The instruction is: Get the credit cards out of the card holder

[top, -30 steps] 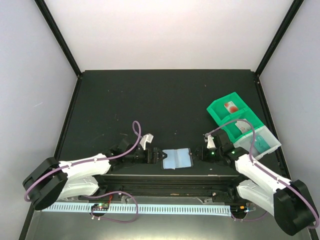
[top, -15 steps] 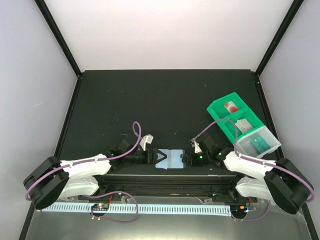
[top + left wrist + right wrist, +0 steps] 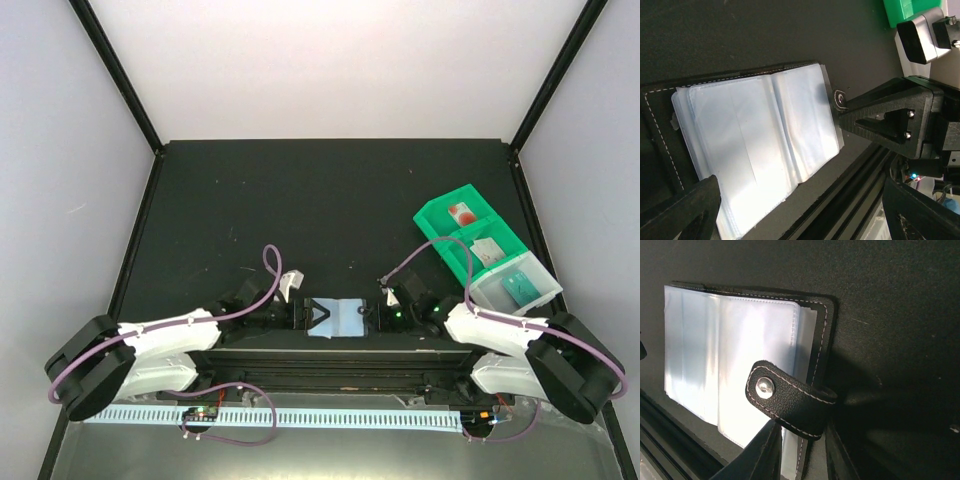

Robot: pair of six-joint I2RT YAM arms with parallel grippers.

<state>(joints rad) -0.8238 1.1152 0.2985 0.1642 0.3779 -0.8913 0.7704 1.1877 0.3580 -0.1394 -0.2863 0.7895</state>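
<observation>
The card holder lies open near the table's front edge, its pale clear sleeves facing up. I can make out no credit cards inside those sleeves. My left gripper stands open at the holder's left edge, with its fingers spread wide on either side. At the right edge my right gripper has closed narrow over the black cover and the snap tab. One of its fingers lies over the sleeves and the other outside the cover. Three credit cards lie in the tray and the clear bin beside it.
A green compartment tray sits at the right. It holds a red-marked card and a pale card; the teal card is in the clear bin beside it. A black rail runs along the front edge just below the holder.
My right gripper has moved left to the holder's right edge and narrowed its jaws around it. The holder has slid slightly left. My left gripper has barely moved.
</observation>
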